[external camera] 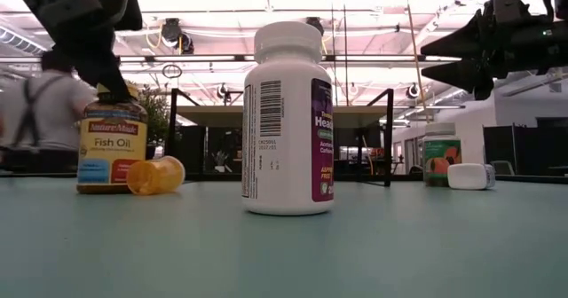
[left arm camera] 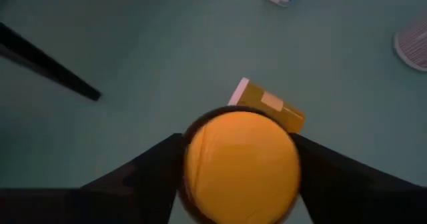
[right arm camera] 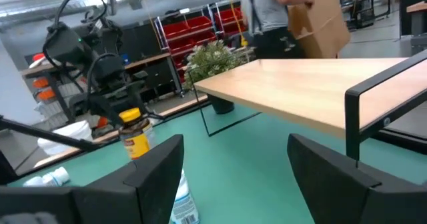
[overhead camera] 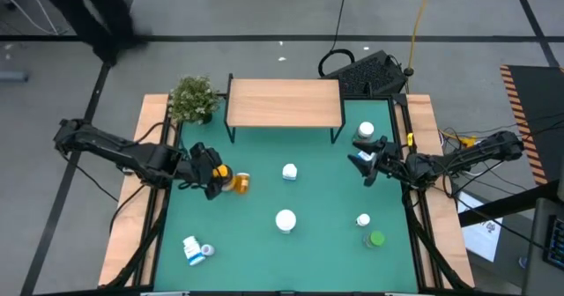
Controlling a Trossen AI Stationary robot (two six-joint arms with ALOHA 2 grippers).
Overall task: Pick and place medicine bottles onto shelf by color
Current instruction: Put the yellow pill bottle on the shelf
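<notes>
An amber fish-oil bottle (external camera: 111,152) with a yellow cap (left arm camera: 240,164) stands upright on the green table near its left side. My left gripper (overhead camera: 214,174) is on the bottle's cap from above. A small amber bottle (external camera: 155,176) lies on its side just beside it. Several white bottles (overhead camera: 289,171) (overhead camera: 285,219), a green-capped one (overhead camera: 376,239) and blue-labelled ones (overhead camera: 196,250) stand or lie scattered on the table. The shelf (overhead camera: 284,102), a wood top on thin black legs, stands at the far edge with nothing on it. My right gripper (right arm camera: 233,184) hangs open above the table's right side, holding nothing. My left gripper pinches the fish-oil bottle's yellow cap (left arm camera: 200,151) between its two fingers, one on each side of the cap. The fingers slant down onto it from above and from the table's left. The bottle stands upright with its bottom (external camera: 108,188) on the table.
A small potted plant (overhead camera: 194,98) stands at the far left corner beside the shelf. A green bottle with a white cap (overhead camera: 366,130) stands near the right gripper. A large white bottle (external camera: 287,121) is at the table's middle. A person walks in the room beyond the table.
</notes>
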